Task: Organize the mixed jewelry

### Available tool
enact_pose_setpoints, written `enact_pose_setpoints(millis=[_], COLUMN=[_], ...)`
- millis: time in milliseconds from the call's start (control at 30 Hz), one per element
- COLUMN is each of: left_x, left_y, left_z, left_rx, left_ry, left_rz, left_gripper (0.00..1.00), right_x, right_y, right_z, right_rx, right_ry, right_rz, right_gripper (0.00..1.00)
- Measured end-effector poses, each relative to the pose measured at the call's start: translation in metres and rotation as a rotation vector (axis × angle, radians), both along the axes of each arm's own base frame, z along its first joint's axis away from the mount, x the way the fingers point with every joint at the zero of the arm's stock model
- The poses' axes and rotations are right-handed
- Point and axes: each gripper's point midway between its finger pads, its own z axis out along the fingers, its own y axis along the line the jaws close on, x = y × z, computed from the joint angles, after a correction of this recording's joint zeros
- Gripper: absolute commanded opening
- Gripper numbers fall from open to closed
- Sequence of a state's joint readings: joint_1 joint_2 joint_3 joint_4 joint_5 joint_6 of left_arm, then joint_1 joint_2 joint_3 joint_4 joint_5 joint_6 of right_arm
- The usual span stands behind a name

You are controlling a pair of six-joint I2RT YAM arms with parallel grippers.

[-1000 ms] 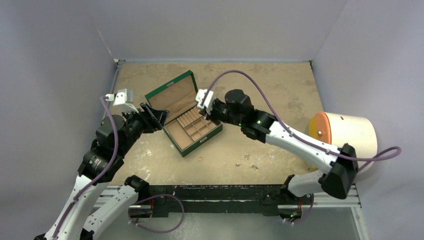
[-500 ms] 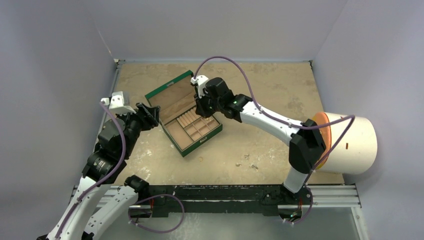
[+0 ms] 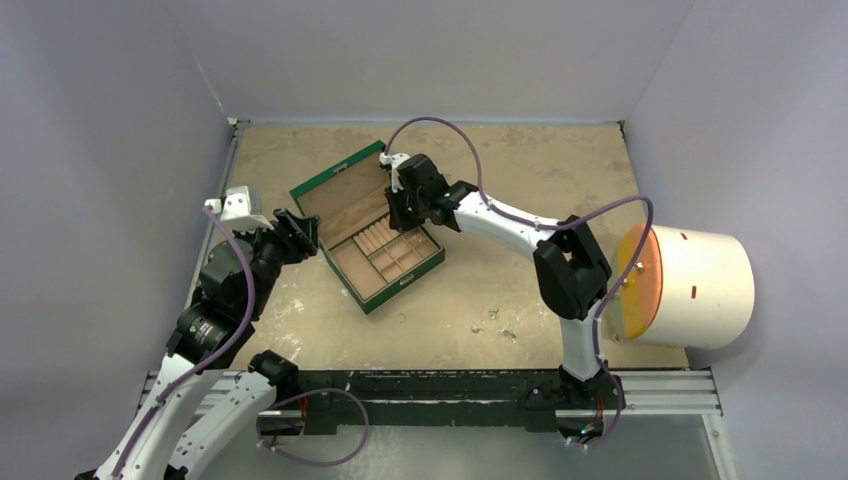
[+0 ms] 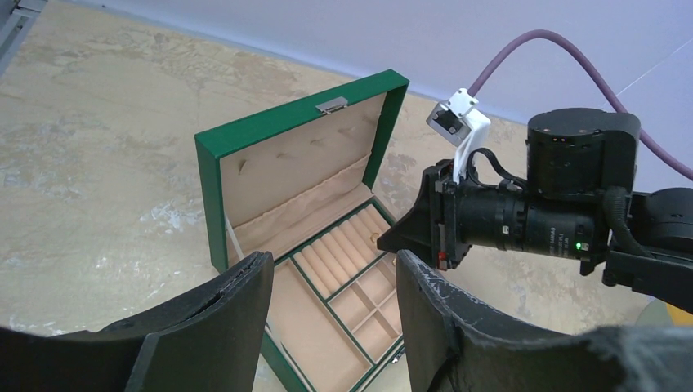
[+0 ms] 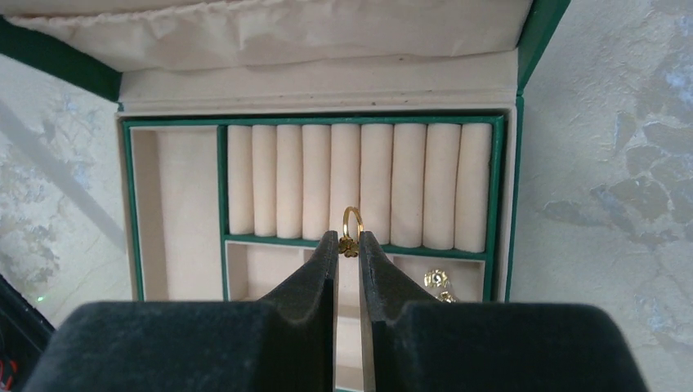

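Note:
The green box [image 3: 400, 288] lies open with its lid [image 3: 340, 190] leaning back, and it also shows in the left wrist view [image 4: 214, 188]. My right gripper [image 5: 349, 238] is shut on a gold ring [image 5: 351, 218] with a small flower, held at the near end of the tan ring rolls [image 5: 315, 180]. From above, it [image 3: 399, 222] hovers over the box's far right part. Two gold studs [image 5: 435, 280] lie in a small compartment. Several tiny loose pieces [image 3: 497, 328] lie on the table in front of the box. My left gripper [image 4: 333, 269] is open and empty, left of the box [image 3: 308, 232].
A white cylinder with an orange lid [image 3: 690, 285] lies at the right edge of the table. Grey walls close in the table on three sides. The right arm's purple cable [image 3: 440, 130] arcs above the box lid.
My right gripper moved down over the box, to the ring rolls, as it turned. My left gripper drew back slightly from the box.

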State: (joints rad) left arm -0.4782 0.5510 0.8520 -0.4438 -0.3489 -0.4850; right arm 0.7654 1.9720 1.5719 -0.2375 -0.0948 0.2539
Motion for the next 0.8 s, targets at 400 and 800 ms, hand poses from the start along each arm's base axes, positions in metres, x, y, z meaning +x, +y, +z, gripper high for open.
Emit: enact_pose_setpoints(millis=[400,800], left_x=[0.001,0.002], left_y=[0.000,-0.001], left_z=[-0.001,-0.003], left_rx=[0.002,0.012], left_ry=[0.003,0.012], left_rz=[-0.001,-0.002], left_gripper=[0.56,0.56], right_x=[0.012,0.022], right_y=[-0.003,0.000], right_z=[-0.028,-0.038], right_rx=[-0.042,-0.028], right_ry=[0.028,0.046], right_rz=[-0.044,-0.069], right_gripper=[0.00,0.02])
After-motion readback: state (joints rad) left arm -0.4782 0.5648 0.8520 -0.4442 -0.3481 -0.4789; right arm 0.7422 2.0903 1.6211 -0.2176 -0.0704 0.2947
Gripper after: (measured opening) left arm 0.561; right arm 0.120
